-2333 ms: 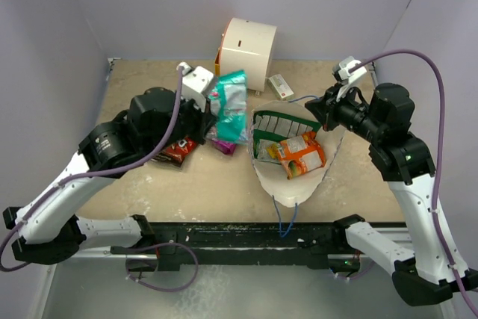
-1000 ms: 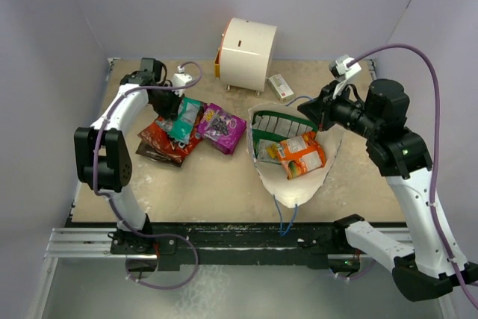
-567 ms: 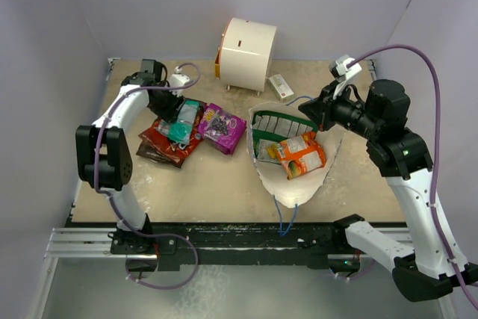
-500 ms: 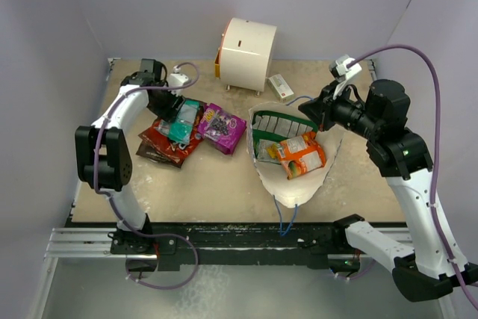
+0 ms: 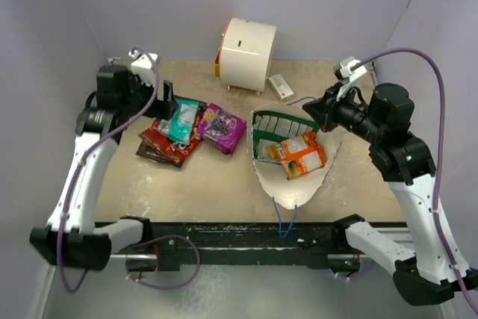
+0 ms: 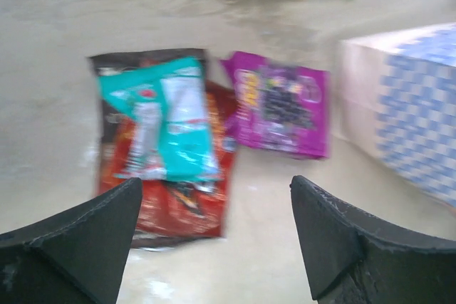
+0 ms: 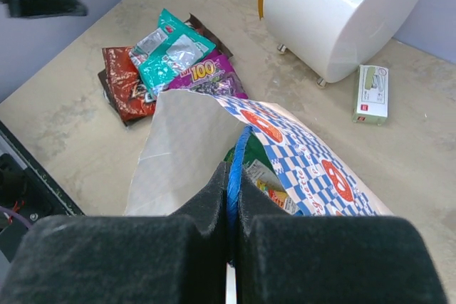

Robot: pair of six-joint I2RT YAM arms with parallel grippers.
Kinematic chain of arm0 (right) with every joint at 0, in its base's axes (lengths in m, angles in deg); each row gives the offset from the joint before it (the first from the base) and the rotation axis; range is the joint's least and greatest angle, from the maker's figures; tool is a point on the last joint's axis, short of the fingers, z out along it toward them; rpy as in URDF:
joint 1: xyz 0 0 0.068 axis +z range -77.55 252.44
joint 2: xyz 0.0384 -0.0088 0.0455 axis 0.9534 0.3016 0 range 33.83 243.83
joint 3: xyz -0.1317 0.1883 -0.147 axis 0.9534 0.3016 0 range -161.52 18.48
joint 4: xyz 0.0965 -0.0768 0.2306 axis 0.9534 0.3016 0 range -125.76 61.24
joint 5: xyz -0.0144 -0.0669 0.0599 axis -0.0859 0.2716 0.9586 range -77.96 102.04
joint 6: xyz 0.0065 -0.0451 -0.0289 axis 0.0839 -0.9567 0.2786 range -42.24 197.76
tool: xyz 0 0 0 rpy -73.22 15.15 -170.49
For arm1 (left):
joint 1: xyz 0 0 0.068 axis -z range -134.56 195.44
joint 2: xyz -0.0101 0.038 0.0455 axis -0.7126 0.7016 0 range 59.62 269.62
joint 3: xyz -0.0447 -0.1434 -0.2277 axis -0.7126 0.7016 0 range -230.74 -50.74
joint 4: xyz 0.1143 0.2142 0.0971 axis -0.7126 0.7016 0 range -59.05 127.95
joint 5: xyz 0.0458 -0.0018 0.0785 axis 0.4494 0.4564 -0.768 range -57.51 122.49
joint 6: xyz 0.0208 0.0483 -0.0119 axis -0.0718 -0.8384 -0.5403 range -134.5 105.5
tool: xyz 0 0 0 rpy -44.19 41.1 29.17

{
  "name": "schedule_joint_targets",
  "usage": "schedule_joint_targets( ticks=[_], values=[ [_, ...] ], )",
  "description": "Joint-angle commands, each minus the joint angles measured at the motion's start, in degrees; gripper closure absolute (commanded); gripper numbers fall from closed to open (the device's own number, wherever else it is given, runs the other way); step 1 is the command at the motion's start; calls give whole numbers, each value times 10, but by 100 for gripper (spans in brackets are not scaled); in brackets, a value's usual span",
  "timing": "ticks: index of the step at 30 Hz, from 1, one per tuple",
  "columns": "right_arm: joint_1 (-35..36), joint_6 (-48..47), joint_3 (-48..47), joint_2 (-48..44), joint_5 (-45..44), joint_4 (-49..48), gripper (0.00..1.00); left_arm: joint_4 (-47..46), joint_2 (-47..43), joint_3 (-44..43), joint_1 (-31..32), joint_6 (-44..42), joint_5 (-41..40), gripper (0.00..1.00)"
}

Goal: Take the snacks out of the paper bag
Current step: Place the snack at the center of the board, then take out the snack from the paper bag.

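Hanging wide open, the left pincer (image 6: 214, 204) is seen over the pile at centre left of the overhead view, with nothing held. At least four snacks are counted out on the bench (image 5: 216, 184): one teal packet (image 5: 181, 119) lying on one red bag and one dark brown bag (image 5: 164, 143), and one purple packet (image 5: 222, 126) just beside them. One paper bag (image 5: 287, 188) is laid at centre right, its mouth kept up by the right pincer (image 7: 229, 204), which is clamped on the blue string handle (image 7: 239, 154). Inside, at least two snacks can be made out: one orange packet (image 5: 302, 158) and one green-and-white packet (image 5: 270, 153); anything deeper is hidden.

Trouble is likely to come from that thin string: should it slip, the mouth would probably collapse over what remains. The paper rim could also be snagged on the way in, and the bag dragged or torn. Glossy film may be pinched poorly and dropped.

One white cylindrical appliance (image 5: 246, 51) and one small white box (image 5: 280, 86) are noted at upper centre, well apart from the pile.
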Motion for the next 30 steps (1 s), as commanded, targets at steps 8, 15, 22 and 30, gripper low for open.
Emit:
schedule_joint_targets(
  ticks=[8, 15, 22, 30],
  values=[
    [3, 4, 26, -21, -4, -47, 100, -161, -208, 164, 231, 381, -22, 21],
    [3, 3, 35, -39, -13, -48, 100, -165, -97, 72, 602, 316, -288, 20],
    [3, 15, 34, -50, -5, -56, 100, -192, 73, -18, 748, 194, -356, 22],
    [3, 5, 34, -72, 2, -52, 100, -219, 177, -27, 746, 96, -359, 64]
  ],
)
